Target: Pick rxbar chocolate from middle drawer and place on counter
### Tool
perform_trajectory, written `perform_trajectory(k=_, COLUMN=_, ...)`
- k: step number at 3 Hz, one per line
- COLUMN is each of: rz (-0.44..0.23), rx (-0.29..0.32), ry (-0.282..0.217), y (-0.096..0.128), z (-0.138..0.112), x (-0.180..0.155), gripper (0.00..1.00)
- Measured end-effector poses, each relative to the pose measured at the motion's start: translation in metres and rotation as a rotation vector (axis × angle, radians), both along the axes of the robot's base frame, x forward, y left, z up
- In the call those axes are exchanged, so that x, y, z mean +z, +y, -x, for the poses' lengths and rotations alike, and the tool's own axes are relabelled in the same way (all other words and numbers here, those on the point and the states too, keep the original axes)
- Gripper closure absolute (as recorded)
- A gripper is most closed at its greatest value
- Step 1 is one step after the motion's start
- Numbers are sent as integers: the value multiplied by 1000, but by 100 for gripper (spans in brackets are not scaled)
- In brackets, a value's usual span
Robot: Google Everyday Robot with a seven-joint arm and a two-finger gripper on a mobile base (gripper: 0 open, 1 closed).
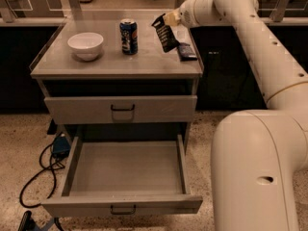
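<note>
My gripper (162,25) hangs over the right part of the counter (110,64), just right of the soda can. It is shut on the rxbar chocolate (167,38), a flat black wrapper with pale lettering that hangs tilted a little above the counter top. The middle drawer (122,208) is pulled fully open at the bottom of the cabinet, and nothing lies in its grey tray.
A white bowl (85,45) and a dark blue soda can (128,36) stand on the counter. A dark blue glossy packet (186,52) lies at its right edge. The taller-fronted drawer (120,109) above is closed. My arm's large white body (260,172) stands right of the cabinet. Cables (45,165) lie on the floor at left.
</note>
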State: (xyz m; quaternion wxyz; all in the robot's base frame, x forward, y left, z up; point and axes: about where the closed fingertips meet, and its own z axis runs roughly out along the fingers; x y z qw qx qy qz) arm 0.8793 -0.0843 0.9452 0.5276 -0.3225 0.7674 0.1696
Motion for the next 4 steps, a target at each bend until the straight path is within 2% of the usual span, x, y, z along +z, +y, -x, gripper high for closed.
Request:
perform_trajectory(k=1, rz=-25, rx=117, ry=110, y=34, z=19, x=-52, gripper=100)
perform_trajectory(k=2, rz=-25, rx=126, ry=119, y=37, z=21, x=-55, gripper=100)
perform_trajectory(k=4, rz=-25, rx=126, ry=119, y=37, z=21, x=-55, gripper=58)
